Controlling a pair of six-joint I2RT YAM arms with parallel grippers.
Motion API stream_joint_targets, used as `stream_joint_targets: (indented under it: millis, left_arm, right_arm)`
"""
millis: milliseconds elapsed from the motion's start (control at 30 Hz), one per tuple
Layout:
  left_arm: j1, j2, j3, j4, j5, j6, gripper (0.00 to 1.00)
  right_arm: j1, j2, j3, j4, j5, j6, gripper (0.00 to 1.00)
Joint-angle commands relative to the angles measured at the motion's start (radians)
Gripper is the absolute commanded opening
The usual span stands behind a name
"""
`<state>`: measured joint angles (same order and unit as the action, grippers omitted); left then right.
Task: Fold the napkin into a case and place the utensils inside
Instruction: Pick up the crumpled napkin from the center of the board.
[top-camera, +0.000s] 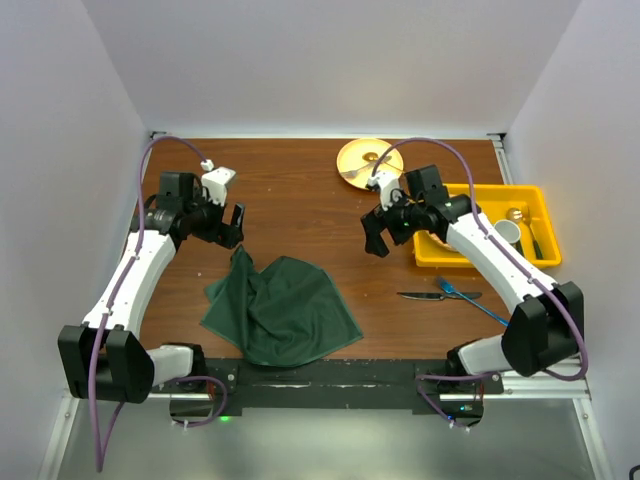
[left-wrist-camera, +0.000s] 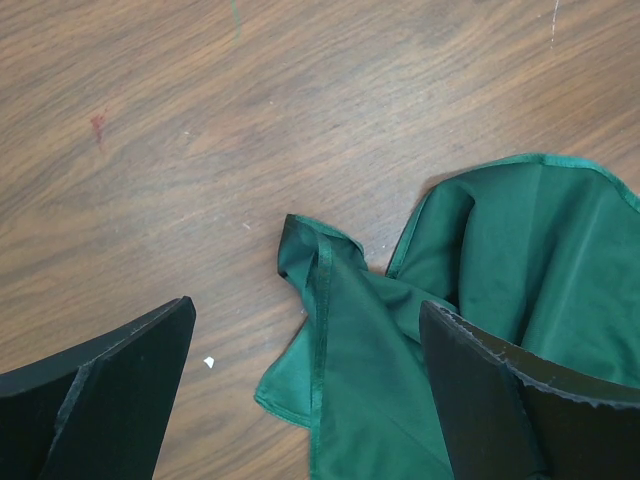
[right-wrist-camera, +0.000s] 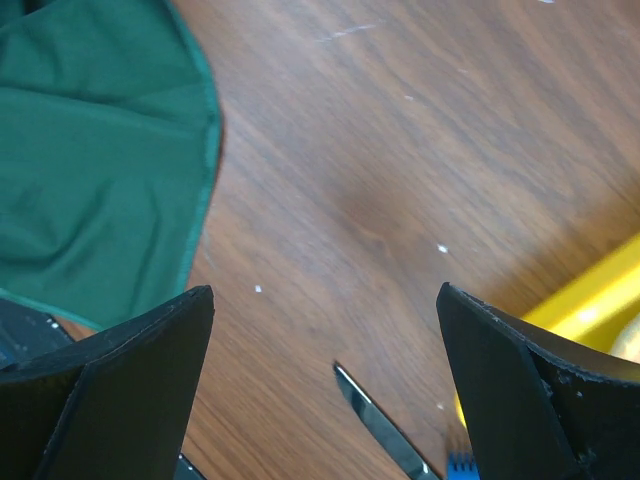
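Black left claw (top-camera: 234, 230), spread wide and holding nothing, hangs over the bunched far-left corner of the napkin (top-camera: 285, 312). That dark green cloth lies rumpled and unfolded on the table (top-camera: 300, 190), near the front edge and left of centre; the left wrist view shows its hemmed corner curled up between the open jaws. Judgement: no case exists yet, so the task stands at its opening step, laying the cloth flat for the first fold. The next move calls for the left claw to descend, pinch that curled hem and draw it out, with the other arm steadying the opposite edge. Further right, at the far edge, a yellow plate (top-camera: 362, 158) carries two pieces of bare-metal cutlery. Right claw (top-camera: 377, 240) is likewise spread and empty, well clear of the cloth. Knife (top-camera: 424, 296) and blue fork (top-camera: 470, 300) lie together on the table, outside any container. Yellow bin (top-camera: 540, 192) holds a white cup (top-camera: 507, 233) and further cutlery, too small to itemise.
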<state>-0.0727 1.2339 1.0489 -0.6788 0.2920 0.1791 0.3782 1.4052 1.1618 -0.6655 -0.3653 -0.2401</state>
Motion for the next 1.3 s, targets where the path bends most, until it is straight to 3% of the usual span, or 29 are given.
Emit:
stream_joint_targets:
  millis: [0,433,600,767,967,1033,1133,1200,1267]
  left_arm:
    - [-0.001,-0.002,-0.003,0.001,0.015,0.031,1.00]
    - [-0.030,0.258,0.020,0.038,0.028,-0.020,1.00]
    - [-0.038,0.329,0.036,0.031,0.041,-0.013,0.84]
    - [-0.038,0.371,0.025,0.035,0.102,-0.018,0.76]
    - [-0.036,0.423,0.037,0.012,0.108,-0.026,0.52]
    - [-0.035,0.426,0.054,-0.001,0.107,-0.021,0.38]
    - [-0.026,0.420,0.077,-0.011,0.099,-0.030,0.19]
    - [-0.004,0.417,0.101,-0.025,0.111,-0.026,0.06]
    - [0.025,0.395,0.117,-0.038,0.142,-0.023,0.00]
  right_arm:
    - [0.076,0.035,0.012,0.044,-0.034,0.001,0.98]
    - [0.266,0.388,0.219,0.211,-0.017,0.094,0.98]
    - [0.338,0.526,0.301,0.251,0.011,0.105,0.98]
    - [0.355,0.612,0.366,0.279,0.025,0.127,0.98]
    - [0.387,0.702,0.444,0.273,-0.020,0.147,0.92]
    - [0.409,0.716,0.453,0.274,-0.021,0.144,0.86]
    - [0.418,0.742,0.466,0.259,-0.029,0.140,0.58]
    - [0.415,0.752,0.479,0.216,-0.047,0.127,0.25]
    - [0.410,0.735,0.483,0.190,-0.032,0.110,0.00]
